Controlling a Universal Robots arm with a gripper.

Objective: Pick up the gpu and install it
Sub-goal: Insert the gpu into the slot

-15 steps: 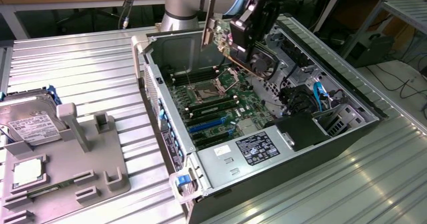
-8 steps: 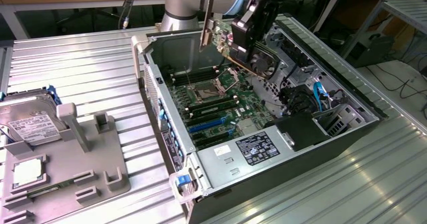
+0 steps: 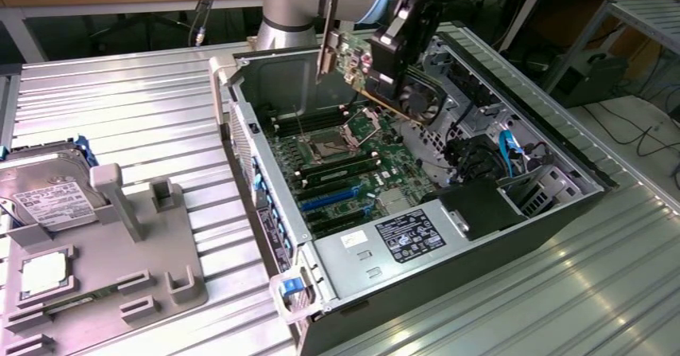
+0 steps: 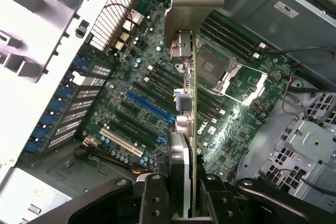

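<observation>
My claw (image 4: 184,195) is clamped on the one gpu (image 3: 412,93), holding it edge-down over the one motherboard (image 3: 345,169) inside the open computer case (image 3: 537,117), while the grey tray (image 3: 159,288) at the exterior view's left carries one hard drive (image 3: 48,193) and one square chip (image 3: 43,275).

Ribbed metal table (image 3: 127,117) carries two items: an open PC case (image 3: 478,292) at centre, and a grey holder tray (image 3: 170,280) at the exterior view's left.
</observation>
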